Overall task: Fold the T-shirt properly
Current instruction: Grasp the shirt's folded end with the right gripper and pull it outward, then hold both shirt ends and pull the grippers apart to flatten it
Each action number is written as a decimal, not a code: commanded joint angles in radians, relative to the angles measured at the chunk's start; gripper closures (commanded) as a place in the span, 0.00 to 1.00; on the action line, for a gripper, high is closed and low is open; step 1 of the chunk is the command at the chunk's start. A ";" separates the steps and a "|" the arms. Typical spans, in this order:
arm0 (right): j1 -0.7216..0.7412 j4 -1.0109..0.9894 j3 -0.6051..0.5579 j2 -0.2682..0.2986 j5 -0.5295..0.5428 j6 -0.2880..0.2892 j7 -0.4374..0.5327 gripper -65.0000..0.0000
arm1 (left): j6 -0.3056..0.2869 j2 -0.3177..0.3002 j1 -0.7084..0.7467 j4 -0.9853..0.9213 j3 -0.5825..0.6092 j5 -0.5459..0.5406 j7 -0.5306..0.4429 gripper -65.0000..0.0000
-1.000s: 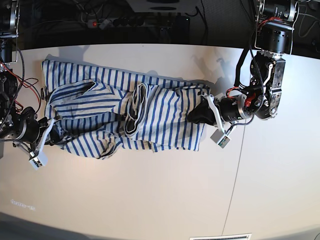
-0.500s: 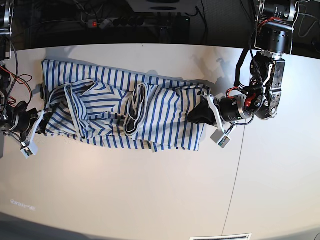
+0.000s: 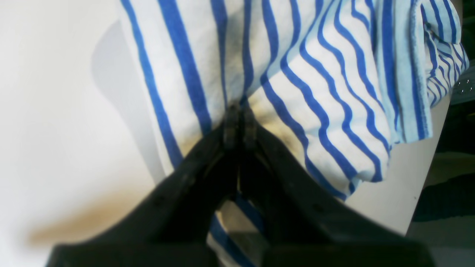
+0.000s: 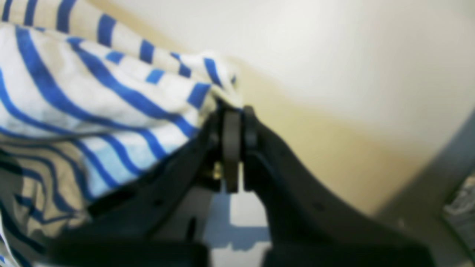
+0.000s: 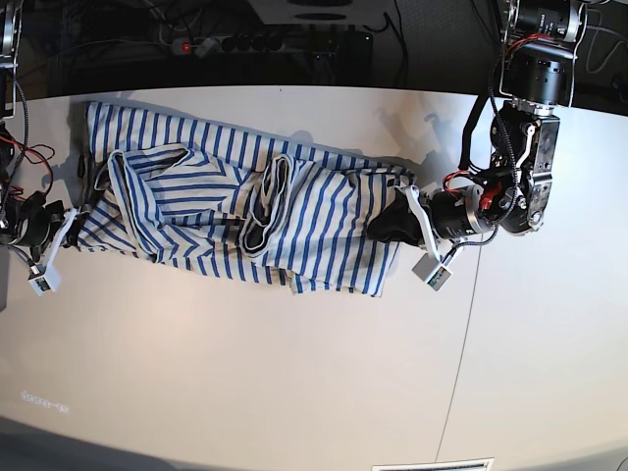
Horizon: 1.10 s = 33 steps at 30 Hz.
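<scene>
The base view shows one T-shirt (image 5: pixel 235 216) spread crumpled across the white table (image 5: pixel 294 383), stretched between two grippers. The left gripper (image 5: pixel 392 224) pinches its edge; the left wrist view shows the jaws pressed together on striped cloth. The right gripper (image 4: pixel 233 111) clamps a bunched corner, visible in the blurred right wrist view; in the base view its fingers show at the cloth's left end.

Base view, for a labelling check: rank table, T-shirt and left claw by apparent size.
1. Table
2. T-shirt
3. Left claw, smallest, clamped on the shirt's edge.
</scene>
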 commanded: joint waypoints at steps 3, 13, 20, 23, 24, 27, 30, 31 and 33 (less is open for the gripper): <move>0.021 -0.019 0.013 0.029 -0.020 -0.014 -0.001 0.81 | 0.020 -0.010 -0.013 0.011 -0.003 0.010 0.009 0.98; 0.021 0.109 0.229 0.009 0.200 -0.011 -0.081 0.51 | 0.020 -0.010 -0.013 0.011 -0.003 0.010 0.006 0.98; 0.019 0.309 0.253 -0.078 0.325 0.011 -0.198 0.53 | 0.020 -0.002 -0.013 0.011 -0.003 0.011 0.005 0.98; 0.012 0.307 0.233 -0.139 0.326 0.011 -0.197 0.74 | 0.020 0.002 -0.013 0.011 -0.003 0.020 0.000 0.98; 0.005 0.307 0.231 -0.159 0.316 0.011 -0.194 0.85 | 0.020 0.001 -0.013 0.011 -0.003 0.027 0.001 0.98; -0.039 0.305 0.231 -0.193 0.273 0.011 -0.189 1.00 | 0.020 0.001 -0.010 0.011 -0.003 0.059 0.002 0.98; -0.093 0.301 0.231 -0.195 0.213 0.010 -0.160 1.00 | 0.020 0.002 -0.012 0.011 -0.003 0.058 -0.005 0.98; -0.110 0.301 0.232 -0.193 0.176 0.010 -0.142 1.00 | 0.020 0.002 -0.013 0.011 -0.003 0.058 -0.011 0.98; -0.140 0.299 0.232 -0.183 0.097 0.008 -0.090 1.00 | 0.020 0.002 -0.014 0.011 -0.003 0.058 -0.016 0.98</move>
